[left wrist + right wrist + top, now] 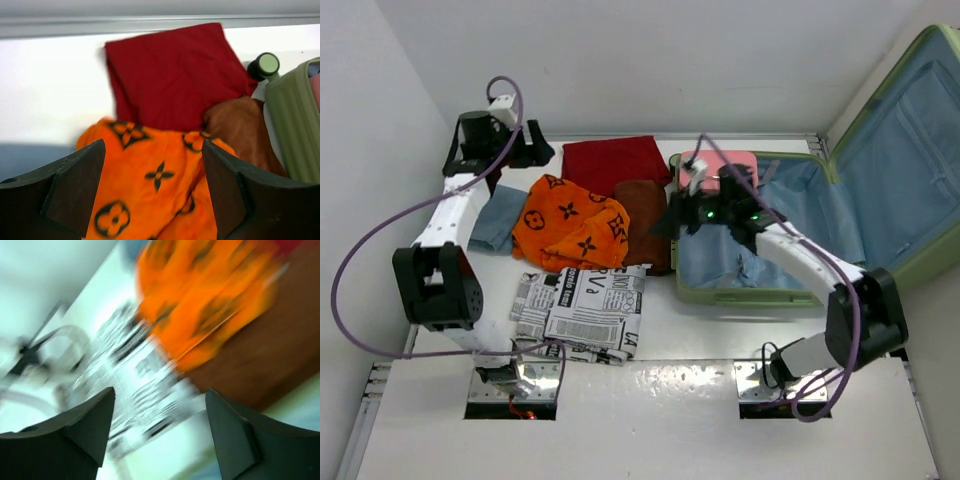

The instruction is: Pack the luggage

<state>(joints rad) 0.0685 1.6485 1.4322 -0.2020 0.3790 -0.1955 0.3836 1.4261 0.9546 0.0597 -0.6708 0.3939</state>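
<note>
The light-green luggage (pixel 740 296) lies open at the right, its lid (pixel 910 150) leaning up against the wall. A pink item (pixel 730 163) and crumpled blue fabric (pixel 720 258) lie inside it. My right gripper (pixel 672 220) hovers open over the luggage's left rim with nothing between its fingers; its own view (pixel 160 430) is blurred. My left gripper (pixel 542 152) is open at the back left, empty, above the orange patterned cloth (pixel 155 185). The luggage's ribbed shell (pixel 295 130) and one wheel (pixel 267 65) show at the right of the left wrist view.
On the table left of the luggage lie a dark red cloth (pixel 615 162), a brown cloth (pixel 642 222), the orange cloth (pixel 570 225), a blue-grey cloth (pixel 498 218) and a newspaper-print cloth (pixel 582 310). Walls close off the back and left.
</note>
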